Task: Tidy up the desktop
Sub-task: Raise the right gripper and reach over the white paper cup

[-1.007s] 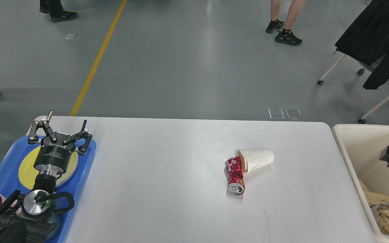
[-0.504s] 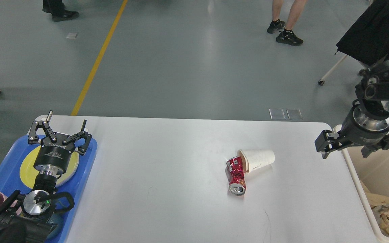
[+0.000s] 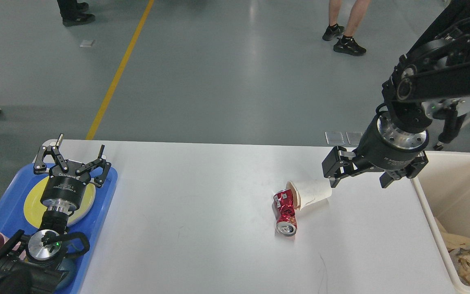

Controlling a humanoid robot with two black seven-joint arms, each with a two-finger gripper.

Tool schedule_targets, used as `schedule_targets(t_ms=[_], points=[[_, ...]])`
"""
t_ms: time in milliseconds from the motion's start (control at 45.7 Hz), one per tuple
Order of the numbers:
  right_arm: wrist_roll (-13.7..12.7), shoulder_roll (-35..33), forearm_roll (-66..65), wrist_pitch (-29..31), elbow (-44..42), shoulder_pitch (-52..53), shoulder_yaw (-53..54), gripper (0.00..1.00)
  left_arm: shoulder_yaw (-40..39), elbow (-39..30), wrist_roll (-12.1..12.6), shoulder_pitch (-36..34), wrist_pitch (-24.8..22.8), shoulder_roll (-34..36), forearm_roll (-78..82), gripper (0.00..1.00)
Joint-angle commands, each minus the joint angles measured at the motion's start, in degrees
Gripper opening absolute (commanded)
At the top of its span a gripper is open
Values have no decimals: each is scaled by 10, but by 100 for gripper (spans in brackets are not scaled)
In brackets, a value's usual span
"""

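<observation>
Lying on the desktop (image 3: 202, 228), crushed can (image 3: 285, 212) touches paper cup (image 3: 310, 193).

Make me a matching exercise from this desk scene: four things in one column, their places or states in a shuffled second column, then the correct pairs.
Things:
1. paper cup
2. red can
3. yellow plate
4. right gripper

Places or states:
A. on the blue tray, under the left gripper
B. crushed, lying on the desktop with its top toward the camera
C. open, hovering beside the cream bin
D. on its side, mouth against the can

Pairs: 1-D, 2-B, 3-A, 4-C
</observation>
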Motion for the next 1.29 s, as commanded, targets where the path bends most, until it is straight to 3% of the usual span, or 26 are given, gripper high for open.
schedule_targets(t_ms=[0, 241, 350, 482, 591, 722, 810, 1095, 1270], points=[[1, 11, 55, -29, 1, -4, -13, 97, 0, 0, 0, 0, -1, 0, 0, 97], [-7, -7, 100, -30, -8, -32, -14, 98, 0, -1, 0, 0, -1, 0, 0, 97], [-34, -21, 187, -42, -45, -85, -4, 99, 0, 0, 0, 0, -1, 0, 0, 97], [-73, -20, 269, -98, -98, -169, 20, 99, 0, -1, 0, 0, -1, 0, 0, 97], [-89, -21, 312, -165, -145, -238, 61, 100, 0, 0, 0, 0, -1, 0, 0, 97], [-89, -28, 321, -237, -217, -326, 120, 100, 0, 0, 0, 0, -1, 0, 0, 97], [-88, -23, 319, -287, -310, -427, 174, 100, 0, 0, 0, 0, -1, 0, 0, 97], [-92, 23, 292, -295, -526, -590, 243, 100, 0, 0, 0, 0, -1, 0, 0, 97], [-91, 45, 232, -292, -558, -634, 255, 100, 0, -1, 0, 0, -1, 0, 0, 97]])
